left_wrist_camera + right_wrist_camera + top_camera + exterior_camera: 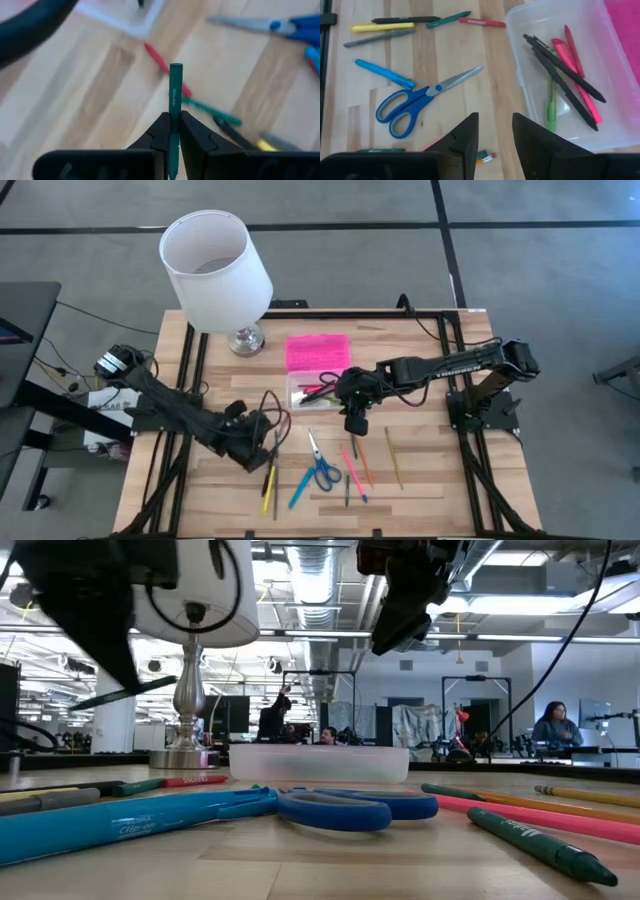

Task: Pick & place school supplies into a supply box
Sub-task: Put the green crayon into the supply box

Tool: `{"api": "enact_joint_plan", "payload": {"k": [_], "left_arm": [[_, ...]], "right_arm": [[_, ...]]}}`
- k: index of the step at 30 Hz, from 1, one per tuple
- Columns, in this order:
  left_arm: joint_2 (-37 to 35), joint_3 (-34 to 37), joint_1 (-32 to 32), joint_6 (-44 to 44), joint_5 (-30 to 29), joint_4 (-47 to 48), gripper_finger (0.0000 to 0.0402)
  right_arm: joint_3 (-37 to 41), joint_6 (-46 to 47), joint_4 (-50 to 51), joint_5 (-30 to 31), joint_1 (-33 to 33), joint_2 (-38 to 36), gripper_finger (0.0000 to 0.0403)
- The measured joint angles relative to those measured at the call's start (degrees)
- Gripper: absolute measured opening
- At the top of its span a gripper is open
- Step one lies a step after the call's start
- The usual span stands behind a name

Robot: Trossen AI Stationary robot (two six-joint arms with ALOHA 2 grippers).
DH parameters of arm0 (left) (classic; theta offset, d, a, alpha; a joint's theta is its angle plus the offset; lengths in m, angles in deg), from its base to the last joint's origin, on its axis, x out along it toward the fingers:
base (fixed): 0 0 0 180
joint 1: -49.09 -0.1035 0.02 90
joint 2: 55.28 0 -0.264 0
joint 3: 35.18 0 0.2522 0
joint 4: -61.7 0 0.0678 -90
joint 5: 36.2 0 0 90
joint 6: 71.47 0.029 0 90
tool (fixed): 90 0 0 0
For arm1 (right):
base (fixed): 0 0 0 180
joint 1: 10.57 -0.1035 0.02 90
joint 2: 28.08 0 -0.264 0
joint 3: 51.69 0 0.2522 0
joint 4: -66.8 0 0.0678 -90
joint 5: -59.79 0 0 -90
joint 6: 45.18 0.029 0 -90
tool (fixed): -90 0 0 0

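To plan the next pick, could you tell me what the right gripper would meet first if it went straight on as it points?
Probably bare table between scissors and supply box; right gripper is open and empty; depth is unclear.

A large open-plan lab or industrial office is shown. In the low view, exposed silver ducts (330,585) and long strip lights (520,637) are seen under an unfinished ceiling, and monitors (232,712) and cluttered workstations are ranged across the floor. People (553,726) are seated at desks far behind the table. In the high view, a wooden table (430,480) edged with a black metal frame (190,370) is set on a smooth grey floor, with loose cables (60,365) trailing beside it.
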Motion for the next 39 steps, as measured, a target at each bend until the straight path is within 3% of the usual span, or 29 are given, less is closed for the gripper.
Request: {"api": "enact_joint_plan", "payload": {"k": [8, 13, 19, 28, 39], "left_arm": [[-0.5, -0.04, -12.42, 21.17, 1.39, -11.5, 0.0019], [-0.47, -0.11, -21.75, 35.38, 6.62, -21.3, 0.0019], [-0.47, -0.11, -32.07, 46.21, 13.81, -27.46, 0.0019], [-0.05, -0.13, -40.35, 51.59, 20.53, -31.68, 0.0019], [8.22, -0.17, -41.4, 52.62, 24.64, -33.6, 0.0019]], "right_arm": [[0.0, 2.88, -0.04, 0.04, -1.34, 0.0, 0.0111], [0.0, 5.79, -0.04, 0.22, -1.97, 0.0, 0.0111], [0.0, 9.37, -0.07, 4.27, -4.43, 0.0, 0.0111], [0.0, 14.07, -0.04, 11.85, -8.29, 0.0, 0.0111], [0.02, 17.92, 2.26, 15.52, -8.54, 0.0, 0.0111]]}}
